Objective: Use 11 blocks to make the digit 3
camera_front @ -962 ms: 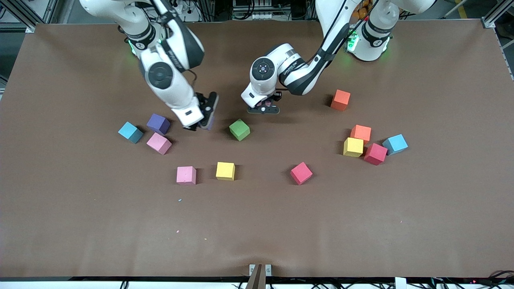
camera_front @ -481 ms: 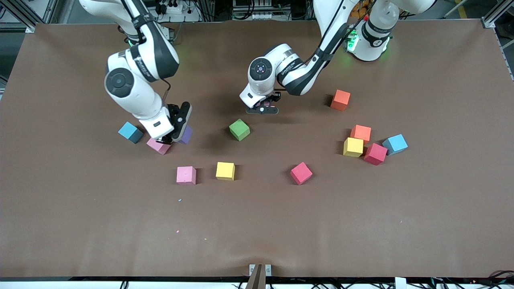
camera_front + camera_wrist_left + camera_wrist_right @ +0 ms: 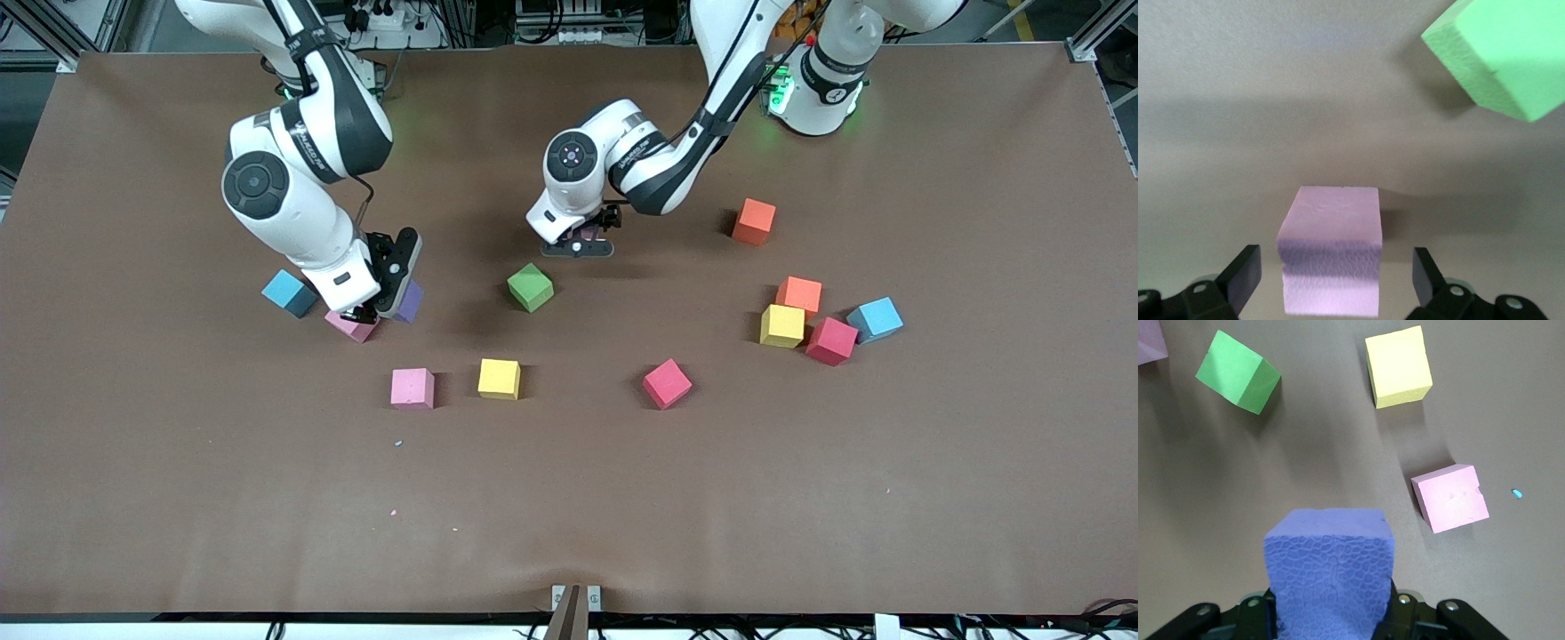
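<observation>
Collision is the risk: a purple cube [image 3: 1329, 570] is clamped in the right gripper [image 3: 384, 293] directly above a pink cube [image 3: 353, 325], while the left gripper [image 3: 580, 242], spread wide, could nudge the lilac cube [image 3: 1331, 263] between its fingers.

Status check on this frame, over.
Left gripper open around a pink block. Right gripper shut on purple block. Digit 3 just started.

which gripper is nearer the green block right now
Left. The left gripper, open, sits just farther from the camera than the green block; the right gripper, holding a purple block, is toward its own end.
</observation>
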Tool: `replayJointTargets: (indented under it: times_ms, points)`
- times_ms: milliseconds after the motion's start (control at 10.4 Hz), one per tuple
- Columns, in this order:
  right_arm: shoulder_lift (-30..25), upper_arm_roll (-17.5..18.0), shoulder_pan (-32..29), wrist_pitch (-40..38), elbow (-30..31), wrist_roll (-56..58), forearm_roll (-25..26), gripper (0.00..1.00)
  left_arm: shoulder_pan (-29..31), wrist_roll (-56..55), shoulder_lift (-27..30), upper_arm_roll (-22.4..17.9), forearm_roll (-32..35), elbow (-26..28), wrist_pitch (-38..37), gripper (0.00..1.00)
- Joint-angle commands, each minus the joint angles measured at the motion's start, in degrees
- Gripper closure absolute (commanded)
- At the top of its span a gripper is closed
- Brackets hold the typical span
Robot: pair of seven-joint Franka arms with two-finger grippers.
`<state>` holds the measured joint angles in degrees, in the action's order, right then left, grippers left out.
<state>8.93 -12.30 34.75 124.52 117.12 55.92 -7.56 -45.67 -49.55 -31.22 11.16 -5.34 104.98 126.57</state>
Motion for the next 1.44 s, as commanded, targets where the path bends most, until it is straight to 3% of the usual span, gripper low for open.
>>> replayJointTargets:
  times_ms: [0, 192, 385, 577, 865, 1346]
  points:
    - [1.0, 0.3, 0.4, -1.3, -1.5, 1.1, 1.7, 1.00, -0.1, -1.4, 5.5, -1.7, 1.4, 0.0, -6.3, 0.00]
    - [1.8, 0.3, 2.6, -1.2, -1.1, 2.3, 2.4, 1.00, 1.5, -1.3, 9.1, -4.0, 1.4, 0.1, -8.9, 0.00]
    - [2.1, 0.3, 5.1, -1.0, -0.1, 2.3, 2.4, 1.00, 8.1, -1.0, 10.6, -4.1, 1.5, -0.6, -10.5, 0.00]
    - [2.8, 0.3, 9.5, -0.8, 0.0, 2.3, 2.4, 1.00, 14.5, -1.4, 9.7, -4.3, 1.5, -4.9, -11.0, 0.00]
    - [3.6, 0.3, 17.9, -0.1, 1.4, 1.3, 2.5, 0.99, 20.4, -1.4, 3.0, -4.6, 6.6, -14.9, -13.3, 0.00]
    - [6.3, 0.4, 28.2, 11.8, 7.9, -12.3, 2.4, 0.99, 20.8, -1.5, -5.5, -8.3, 8.7, -24.4, -13.9, 0.00]
